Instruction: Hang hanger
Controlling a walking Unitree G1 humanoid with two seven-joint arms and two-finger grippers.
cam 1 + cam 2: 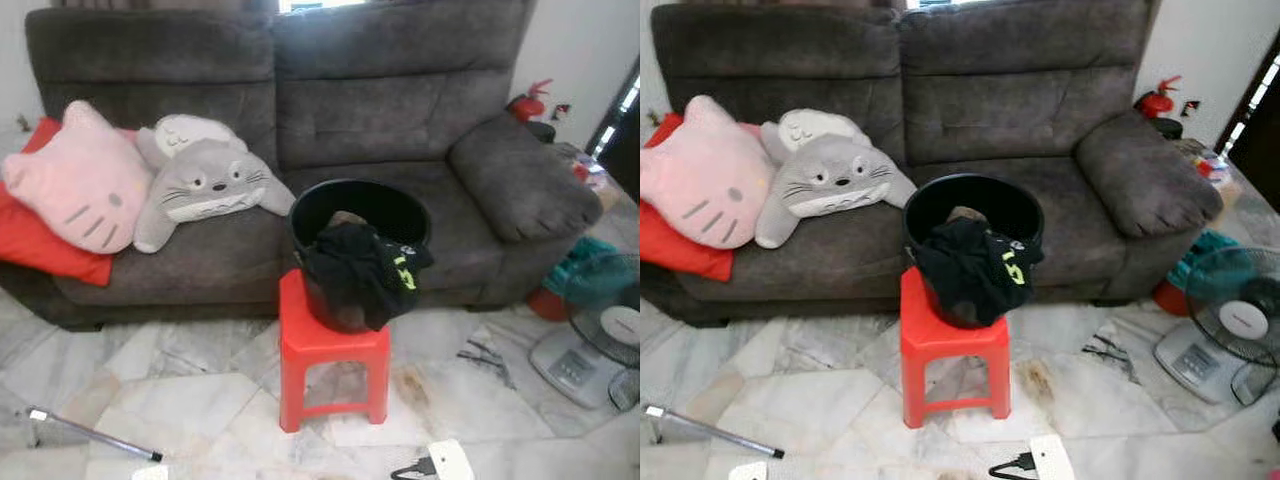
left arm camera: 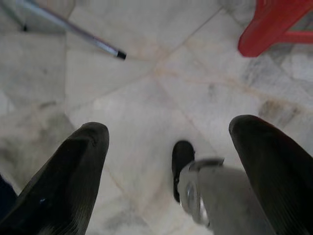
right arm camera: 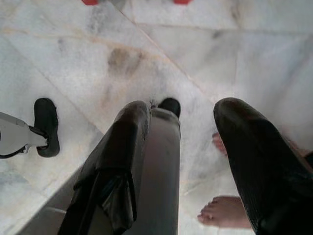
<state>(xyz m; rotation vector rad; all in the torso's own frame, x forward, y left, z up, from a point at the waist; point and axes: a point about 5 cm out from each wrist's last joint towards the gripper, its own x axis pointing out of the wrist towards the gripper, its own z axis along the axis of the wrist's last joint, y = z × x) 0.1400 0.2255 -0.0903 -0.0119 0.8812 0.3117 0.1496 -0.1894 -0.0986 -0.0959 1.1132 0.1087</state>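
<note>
You face a grey fabric sofa point(image 1: 300, 110) over pale marble floor point(image 1: 200, 390). Before it, a glossy black round plastic bucket point(image 1: 360, 215) sits on a red plastic stool point(image 1: 333, 350), soft black clothing point(image 1: 360, 270) draped over its rim. I cannot make out a hanger; it's likely light, stiff and slippery, so grip its neck. The left gripper point(image 2: 171, 161) and right gripper point(image 3: 195, 161) hang spread, empty, above the floor.

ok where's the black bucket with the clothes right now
In the eye views the black bucket sits on the red stool at centre, just before the grey sofa, dark clothes draped over its front rim.
</note>
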